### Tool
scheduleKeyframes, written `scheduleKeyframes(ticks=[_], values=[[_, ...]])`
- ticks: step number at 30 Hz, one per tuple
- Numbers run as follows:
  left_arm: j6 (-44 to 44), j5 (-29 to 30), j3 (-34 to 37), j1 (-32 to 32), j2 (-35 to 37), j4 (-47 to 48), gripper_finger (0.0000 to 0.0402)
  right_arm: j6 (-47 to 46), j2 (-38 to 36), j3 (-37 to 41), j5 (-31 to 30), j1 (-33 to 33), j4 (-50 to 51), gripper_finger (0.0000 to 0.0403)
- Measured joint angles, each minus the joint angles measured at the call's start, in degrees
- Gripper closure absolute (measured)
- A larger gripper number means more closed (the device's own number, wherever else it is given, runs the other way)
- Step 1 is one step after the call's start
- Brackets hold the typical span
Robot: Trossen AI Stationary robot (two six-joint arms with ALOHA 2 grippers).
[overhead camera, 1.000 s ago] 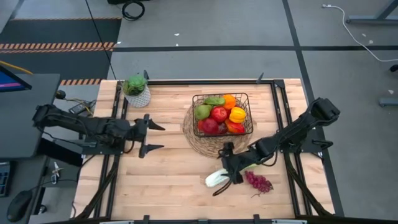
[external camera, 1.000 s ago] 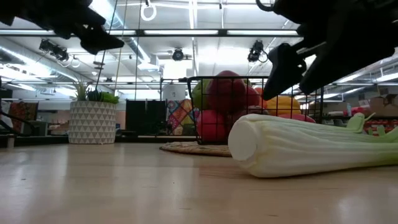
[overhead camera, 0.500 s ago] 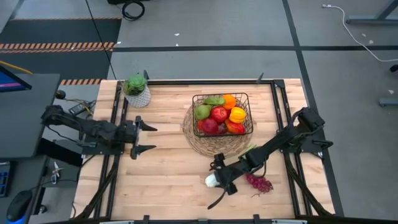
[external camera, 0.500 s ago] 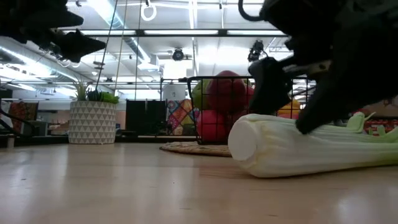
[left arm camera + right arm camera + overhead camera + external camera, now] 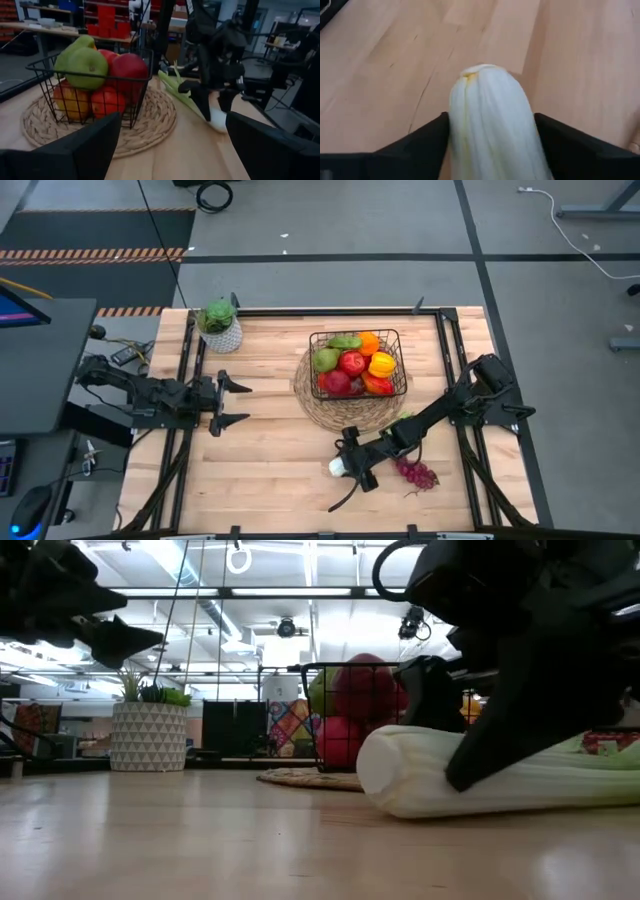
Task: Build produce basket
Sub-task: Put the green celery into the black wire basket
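The long pale-green celery (image 5: 420, 775) lies on the table near the front, its white butt end (image 5: 337, 469) toward the near left. My right gripper (image 5: 350, 471) has come down over that end and is closing on it. The black wire basket (image 5: 357, 340) holds apples, a pear, peppers and an orange and stands on a round straw mat (image 5: 322, 411). Purple grapes (image 5: 415, 473) lie on the table just right of the celery. My left gripper (image 5: 243, 403) hovers open at the table's left side, pointing level toward the basket. My right gripper has the celery between its two fingers (image 5: 420, 145), one on each long side of the stalk (image 5: 490, 115), a little behind the white butt end. The fingers slant down from the table's far right and lie along the stalk. The celery rests on the table.
A potted green plant (image 5: 219, 325) stands at the far left corner. Dark rails (image 5: 187, 380) run along the table's left and right edges. Bare wood lies between my left gripper and the mat, and along the near left.
My right gripper has sunk onto the celery's butt end and begun closing on its sides. The celery has slid slightly along the table, still lying flat. My left gripper has drawn back toward the table's left edge and come lower, still open.
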State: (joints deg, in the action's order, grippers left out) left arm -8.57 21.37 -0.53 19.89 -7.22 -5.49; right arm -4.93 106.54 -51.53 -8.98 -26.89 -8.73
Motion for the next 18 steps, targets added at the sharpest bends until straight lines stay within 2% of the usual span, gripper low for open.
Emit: scheduleKeyframes(ticks=[5, 8, 18], values=[[0.0, 0.0, 0.0, 1.1, 0.2, 0.2, 0.0033, 0.0, -0.1, 0.0, 2.4, 0.5, 0.6, 0.0216], [0.1, 0.0, 0.0, 1.6, -0.5, 0.4, 0.0033, 0.1, -1.2, 0.0, 3.0, 0.6, 1.9, 0.0248], [0.2, 0.0, 0.0, 1.6, -0.6, 0.3, 0.0033, 0.6, -14.1, 0.0, 2.6, 3.4, 8.9, 0.0242]])
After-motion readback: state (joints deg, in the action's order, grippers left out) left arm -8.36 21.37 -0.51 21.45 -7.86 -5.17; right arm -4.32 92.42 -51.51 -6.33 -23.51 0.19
